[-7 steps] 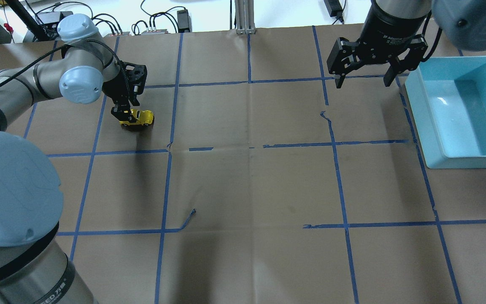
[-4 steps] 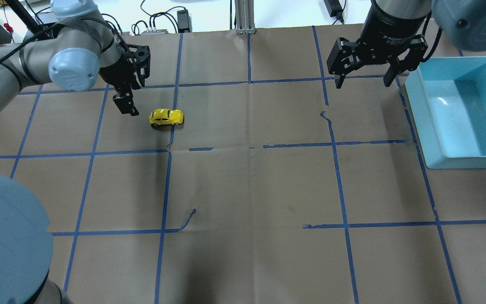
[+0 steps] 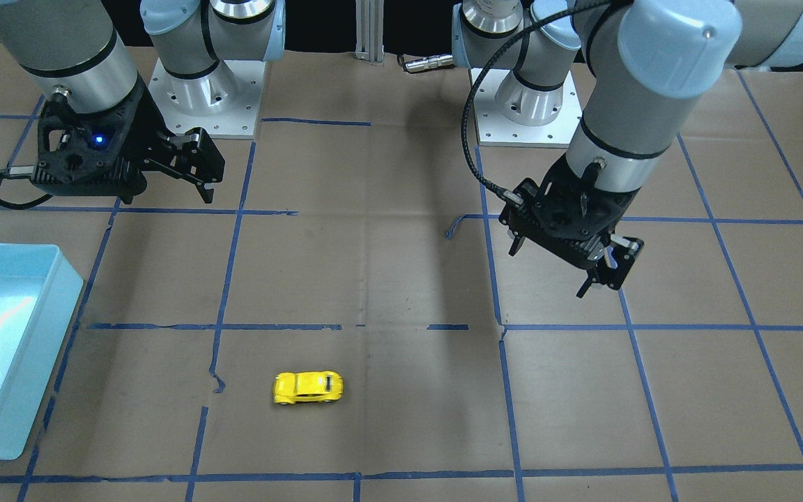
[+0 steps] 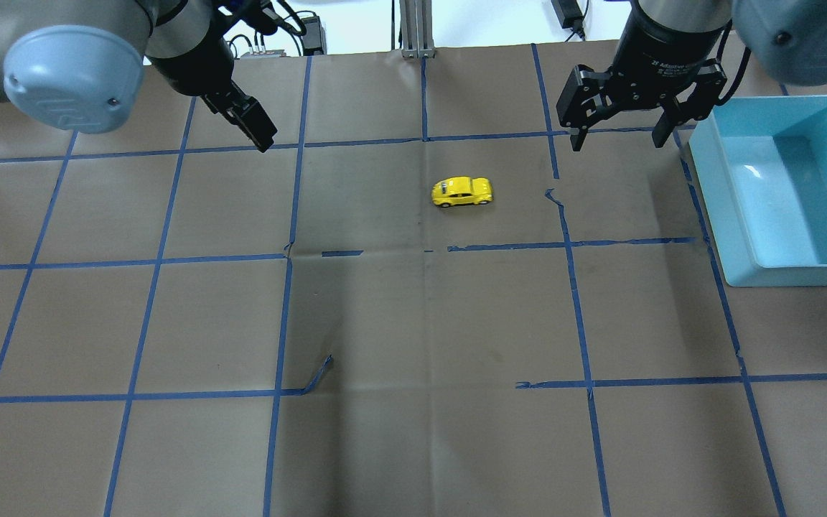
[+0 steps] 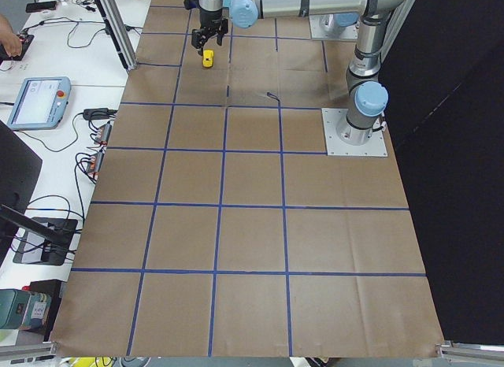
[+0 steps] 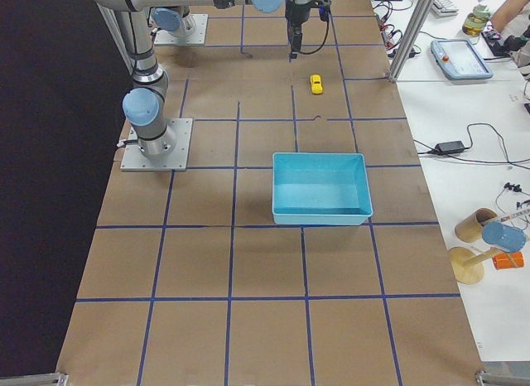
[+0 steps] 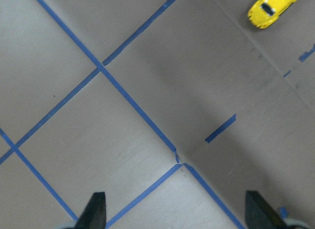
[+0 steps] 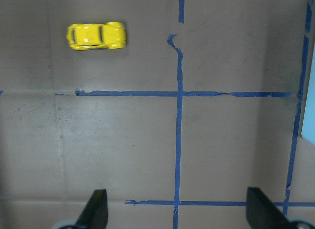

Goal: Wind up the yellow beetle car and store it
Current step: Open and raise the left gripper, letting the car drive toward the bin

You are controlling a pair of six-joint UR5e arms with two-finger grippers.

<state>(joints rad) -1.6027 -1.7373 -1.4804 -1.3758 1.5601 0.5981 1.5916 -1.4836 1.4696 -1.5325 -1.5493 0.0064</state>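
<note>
The yellow beetle car (image 4: 462, 192) stands free on its wheels on the brown paper, near the far middle of the table. It also shows in the front view (image 3: 308, 388), the left wrist view (image 7: 273, 8) and the right wrist view (image 8: 96, 36). My left gripper (image 4: 250, 126) is open and empty, raised well to the car's left; its fingers (image 7: 96, 212) stand wide apart. My right gripper (image 4: 618, 140) is open and empty, hanging to the car's far right, next to the bin.
A light-blue bin (image 4: 704, 179), empty, sits at the table's right side; it also shows in the front view (image 3: 70, 279). Blue tape lines grid the paper, with loose tape ends (image 4: 320, 373) curling up. Cables and power bricks lie beyond the far edge.
My left gripper let go of the car and rose back to the far left. The car rolled right, from under that gripper to the table's middle. The right arm has not moved.
</note>
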